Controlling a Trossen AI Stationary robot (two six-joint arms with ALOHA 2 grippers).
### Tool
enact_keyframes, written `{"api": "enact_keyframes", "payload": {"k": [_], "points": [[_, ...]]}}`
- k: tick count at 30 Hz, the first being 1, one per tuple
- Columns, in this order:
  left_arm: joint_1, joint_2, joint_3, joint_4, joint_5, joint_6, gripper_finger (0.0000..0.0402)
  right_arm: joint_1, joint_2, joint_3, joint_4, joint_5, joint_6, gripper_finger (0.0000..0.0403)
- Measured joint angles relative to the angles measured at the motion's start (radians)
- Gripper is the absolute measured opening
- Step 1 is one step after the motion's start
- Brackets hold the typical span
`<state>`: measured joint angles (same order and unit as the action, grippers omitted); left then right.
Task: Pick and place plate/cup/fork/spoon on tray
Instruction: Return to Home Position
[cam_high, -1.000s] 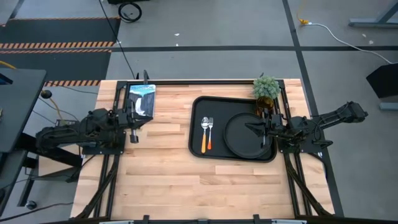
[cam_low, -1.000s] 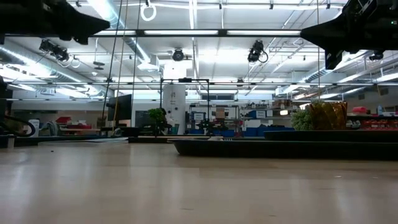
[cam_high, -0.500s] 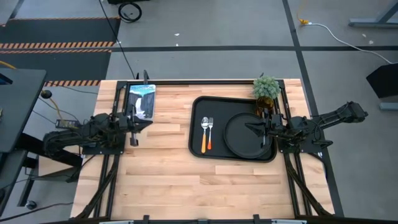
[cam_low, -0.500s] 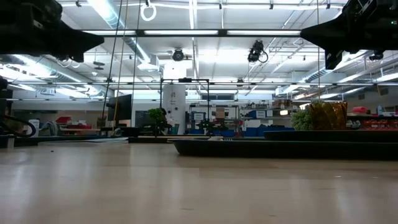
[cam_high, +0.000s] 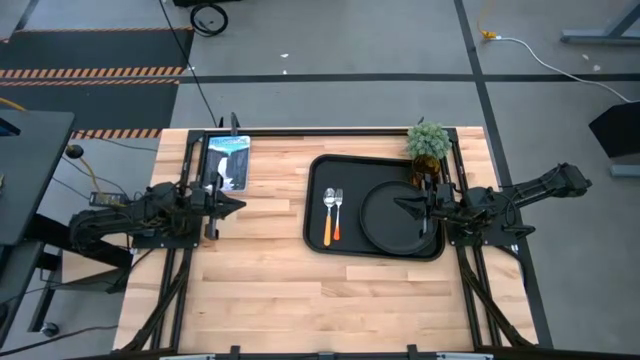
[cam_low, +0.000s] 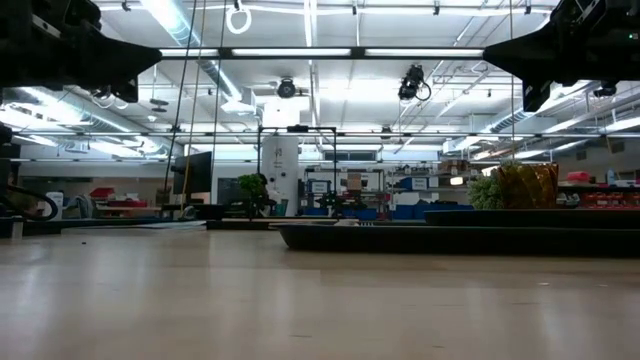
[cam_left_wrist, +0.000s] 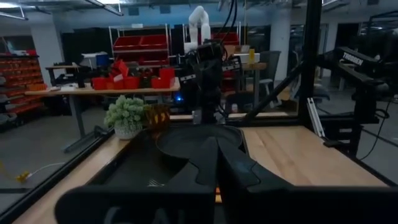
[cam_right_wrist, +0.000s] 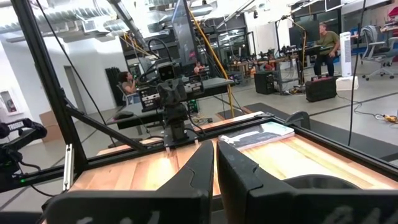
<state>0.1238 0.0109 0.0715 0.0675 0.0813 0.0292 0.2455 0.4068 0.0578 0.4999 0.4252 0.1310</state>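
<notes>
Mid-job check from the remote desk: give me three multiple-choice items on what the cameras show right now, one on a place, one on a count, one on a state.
1. Where is the plate?
A. on the bare table
B. on the tray, in the half nearer the right arm
C. under the plant

2. How many orange-handled utensils lie on the tray?
A. one
B. two
C. four

3. What does the right gripper hold?
A. nothing
B. the fork
C. the plate

Answers:
1 B, the high view shows the plate inside the tray rim.
2 B, the spoon and the fork lie side by side.
3 A, its fingers are together with nothing between them.
</notes>
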Motion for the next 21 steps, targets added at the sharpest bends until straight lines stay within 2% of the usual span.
{"api": "enact_keyframes", "payload": {"k": [21], "points": [[0.0, 0.0, 0.0, -0.002, -0.001, 0.003, 0.002, 0.0, 0.0, 0.0, 0.0, 0.0, 0.0, 0.0027]]}}
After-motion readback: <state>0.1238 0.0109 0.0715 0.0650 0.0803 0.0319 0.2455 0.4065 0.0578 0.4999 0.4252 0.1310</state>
